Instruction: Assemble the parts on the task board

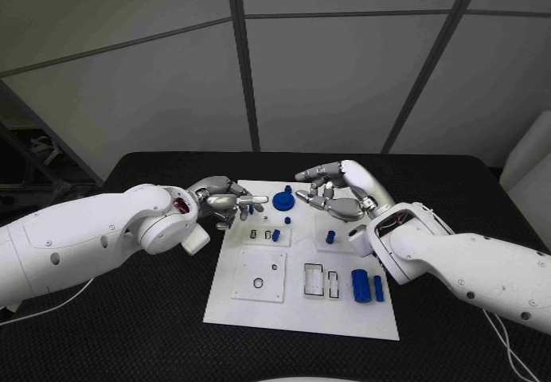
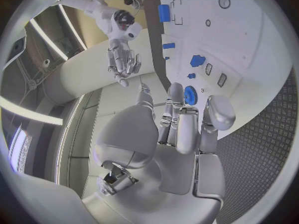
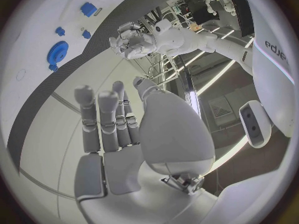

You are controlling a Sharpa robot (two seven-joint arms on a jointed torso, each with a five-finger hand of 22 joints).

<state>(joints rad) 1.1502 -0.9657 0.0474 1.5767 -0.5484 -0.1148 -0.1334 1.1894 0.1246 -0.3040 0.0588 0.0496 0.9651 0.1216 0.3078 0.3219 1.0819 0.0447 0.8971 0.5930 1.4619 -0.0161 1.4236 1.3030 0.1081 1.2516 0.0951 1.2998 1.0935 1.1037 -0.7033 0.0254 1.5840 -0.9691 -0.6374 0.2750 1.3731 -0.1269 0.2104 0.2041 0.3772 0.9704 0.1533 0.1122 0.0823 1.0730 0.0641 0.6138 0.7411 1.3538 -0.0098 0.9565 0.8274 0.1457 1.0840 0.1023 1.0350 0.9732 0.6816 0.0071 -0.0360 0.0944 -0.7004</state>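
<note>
The white task board [image 1: 301, 306] lies in the middle of the black table. A blue gear [image 1: 283, 202] sits near its far edge, and it appears again just past my left fingertips [image 2: 190, 95] and again as the blue gear [image 3: 57, 55]. Small blue parts [image 1: 275, 235] [image 1: 330, 236] stand in the board's middle row. Two blue cylinders [image 1: 368, 286] lie at its right side. My left hand [image 1: 224, 203] hovers at the board's far left corner, fingers stretched toward the gear, holding nothing. My right hand [image 1: 333, 191] hangs over the far edge with its fingers apart and empty.
Empty cut-out slots [image 1: 314, 279] and a round hole [image 1: 257, 282] mark the board's near half. Black table [image 1: 127, 318] surrounds the board on every side. Grey wall panels rise behind the table's far edge.
</note>
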